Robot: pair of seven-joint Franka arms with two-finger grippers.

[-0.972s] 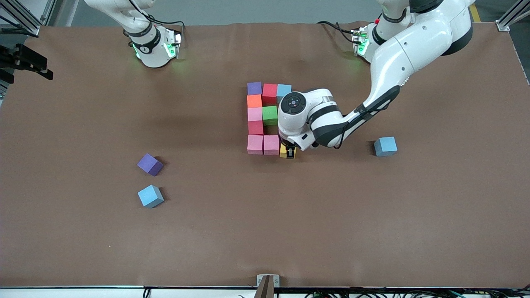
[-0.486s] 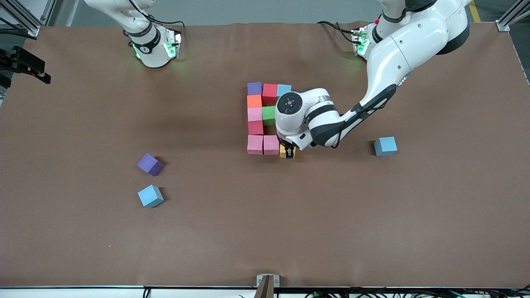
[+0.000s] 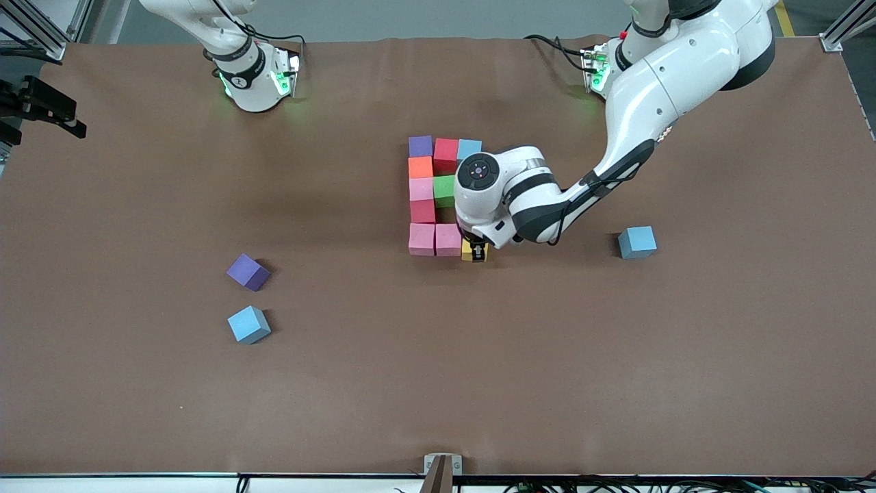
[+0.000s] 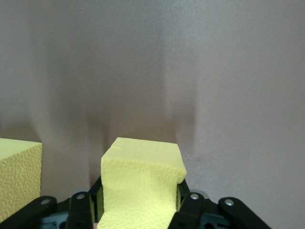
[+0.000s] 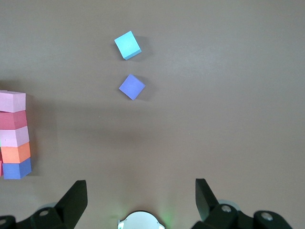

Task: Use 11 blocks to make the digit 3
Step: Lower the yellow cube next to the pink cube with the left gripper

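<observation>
On the brown table [image 3: 137, 383], the left claw [image 3: 476, 250], clenched on the yellow block [image 3: 474, 252], has nudged it against the pink blocks [image 3: 435, 239] finishing the digit 3 [image 3: 438, 198] (right claw [image 5: 140, 200] parked agape, waiting).

The table [image 3: 137, 411] is plain matte brown. In the digit 3 [image 3: 438, 198] the blocks run purple [image 3: 420, 146], red [image 3: 445, 155] and light blue [image 3: 469, 147] along one bar, then orange [image 3: 420, 167], pale pink [image 3: 421, 188] and a darker red [image 3: 422, 211] down the side, with a green block [image 3: 445, 189] beside the pale pink one. Two pink blocks [image 3: 434, 239] form the nearest bar, next to a yellow block [image 4: 140, 183]. Loose blocks — one purple [image 3: 248, 272], two light blue [image 3: 249, 324] [image 3: 637, 242]. The arms are white with black bands — green lights glow at their bases.
</observation>
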